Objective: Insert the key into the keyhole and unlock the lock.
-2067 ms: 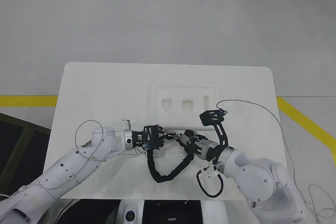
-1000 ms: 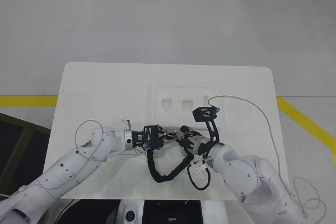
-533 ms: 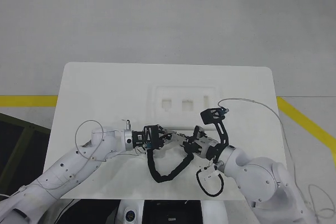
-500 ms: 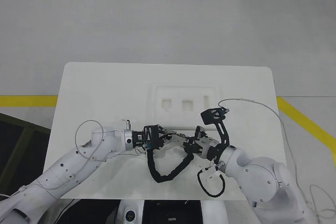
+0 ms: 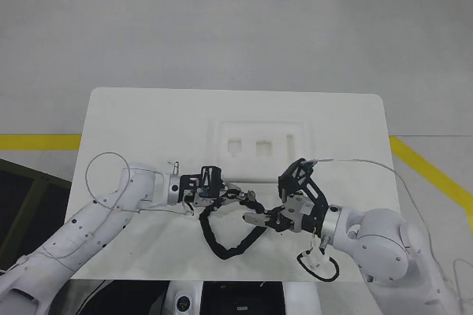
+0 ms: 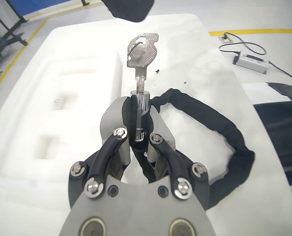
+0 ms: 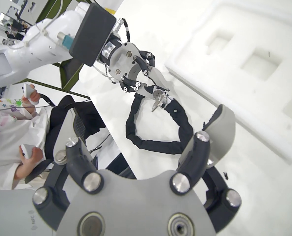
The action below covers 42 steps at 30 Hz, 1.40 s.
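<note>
1. Left wrist view: black chain (image 6: 209, 124) sags beside the foam tray (image 6: 20, 92); its drag could twist the lock cylinder (image 6: 143, 101).
2. Left gripper (image 6: 139, 110) clamps that chrome cylinder, near the tray; a slip would spoil turning.
3. Right gripper (image 7: 146, 121) hangs spread, empty; grabbing askew could bend the textured silver key (image 6: 142, 52) seated in the cylinder.

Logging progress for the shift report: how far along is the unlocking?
Done: key sits in the keyhole of the lock. In hand: left gripper clamps the lock; right gripper is open, off the key. Remaining: turning the key; chain looks joined.
</note>
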Each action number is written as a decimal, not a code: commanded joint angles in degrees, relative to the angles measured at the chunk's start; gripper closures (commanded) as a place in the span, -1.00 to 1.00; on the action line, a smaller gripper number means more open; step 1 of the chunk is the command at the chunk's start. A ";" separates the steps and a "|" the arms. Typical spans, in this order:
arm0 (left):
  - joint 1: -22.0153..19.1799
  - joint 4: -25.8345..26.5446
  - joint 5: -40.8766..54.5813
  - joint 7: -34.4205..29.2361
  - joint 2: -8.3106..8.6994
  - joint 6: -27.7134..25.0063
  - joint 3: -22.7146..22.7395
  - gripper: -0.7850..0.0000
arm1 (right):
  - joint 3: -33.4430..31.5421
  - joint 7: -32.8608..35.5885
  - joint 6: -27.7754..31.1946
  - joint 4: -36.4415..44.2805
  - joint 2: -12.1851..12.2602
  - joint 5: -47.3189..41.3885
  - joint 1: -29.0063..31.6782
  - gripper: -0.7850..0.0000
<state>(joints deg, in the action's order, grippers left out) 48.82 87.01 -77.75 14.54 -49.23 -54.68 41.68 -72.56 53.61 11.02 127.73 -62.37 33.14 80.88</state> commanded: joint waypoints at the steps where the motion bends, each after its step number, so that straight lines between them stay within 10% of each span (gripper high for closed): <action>1: -0.86 -0.57 2.50 -2.77 -0.13 -3.32 -0.19 1.00 | -0.35 -0.22 2.90 0.15 0.20 1.54 -0.04 -1.00; 10: -6.49 -1.12 17.98 -15.02 0.95 -3.32 -6.95 1.00 | -1.31 -4.20 9.38 0.13 0.72 6.93 0.72 -1.00; 22: -6.49 -1.12 17.98 -15.02 0.95 -3.32 -6.95 1.00 | -1.33 -4.53 9.37 0.13 0.72 6.99 0.76 -1.00; 42: -11.27 1.65 26.90 -20.55 3.15 -3.32 -13.29 1.00 | 2.07 -17.68 30.98 -4.28 1.85 31.49 -0.86 -1.00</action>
<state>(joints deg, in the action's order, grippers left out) 38.03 88.58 -51.31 -6.13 -46.25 -58.00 29.00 -70.80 36.37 41.72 123.67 -60.53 63.56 80.22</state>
